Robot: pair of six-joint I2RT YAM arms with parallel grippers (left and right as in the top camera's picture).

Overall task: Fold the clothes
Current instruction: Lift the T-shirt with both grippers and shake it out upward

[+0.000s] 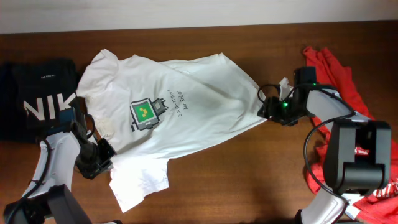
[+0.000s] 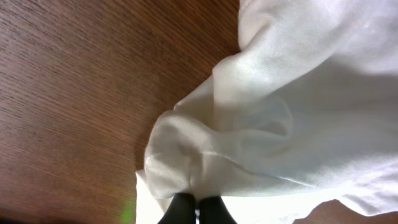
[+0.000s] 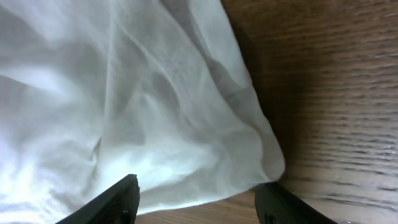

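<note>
1. A black shirt point(image 1: 37, 93) with large white letters lies at the far left of the wooden table point(image 1: 205, 180), just beside the white cloth.
2. The left gripper point(image 1: 102, 152) sits at the lower-left edge of the white T-shirt point(image 1: 199, 118). In the left wrist view its dark fingers point(image 2: 180, 210) stand close together at the bottom of the picture. A bunched fold of the T-shirt point(image 2: 298, 112) is pinched between them, with bare wood to the left.
3. The T-shirt lies spread and wrinkled across the middle of the table, front side up. Its green square robot graphic point(image 1: 144, 116) shows, with small dark text point(image 1: 177, 99) just to the right. One sleeve point(image 1: 140, 183) points toward the near edge.
4. The right gripper point(image 1: 268, 111) is at the T-shirt's right-hand corner. In the right wrist view its jaws are spread wide, one finger point(image 3: 118, 200) at each side. The rumpled edge of the cloth point(image 3: 124, 93) lies between them but is not clamped.
5. A red shirt point(image 1: 333, 68) lies crumpled at the far right, partly under the right arm.
</note>
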